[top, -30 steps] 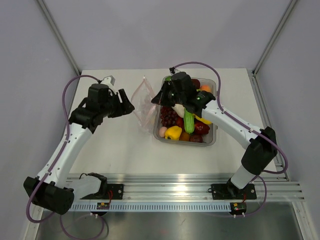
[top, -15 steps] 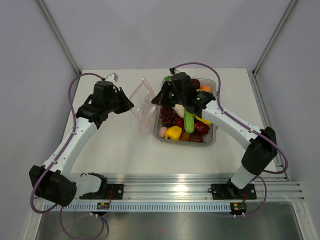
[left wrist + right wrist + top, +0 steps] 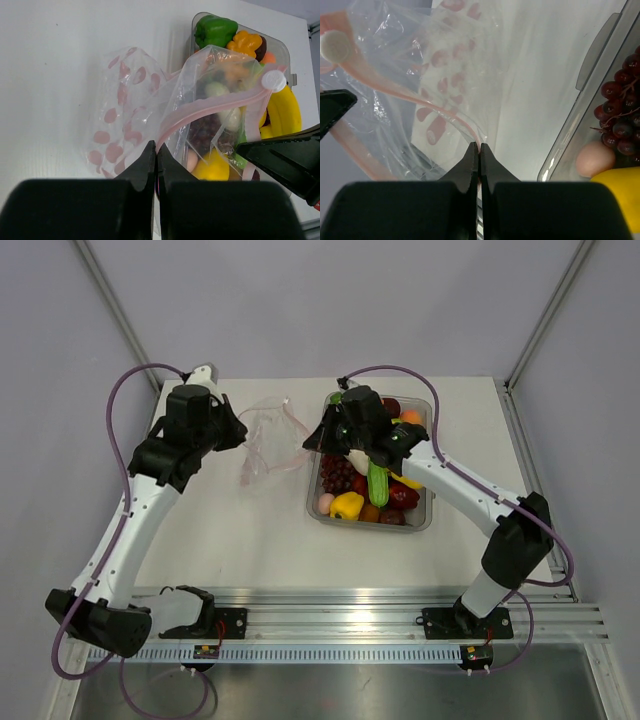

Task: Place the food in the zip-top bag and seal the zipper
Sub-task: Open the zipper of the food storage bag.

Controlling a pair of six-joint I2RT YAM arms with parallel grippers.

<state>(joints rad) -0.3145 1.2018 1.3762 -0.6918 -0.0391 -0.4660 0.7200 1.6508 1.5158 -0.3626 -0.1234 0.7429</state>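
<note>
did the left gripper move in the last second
Yes. The left gripper has pulled left and slightly back, away from the tray, drawing the bag's edge with it.

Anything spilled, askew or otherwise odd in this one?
Nothing is spilled or damaged. The food sits piled in the tray, with none outside it. The zip-top bag hangs crumpled between the left gripper and the right gripper, each shut on the zipper. No food is visible inside the bag.
</note>
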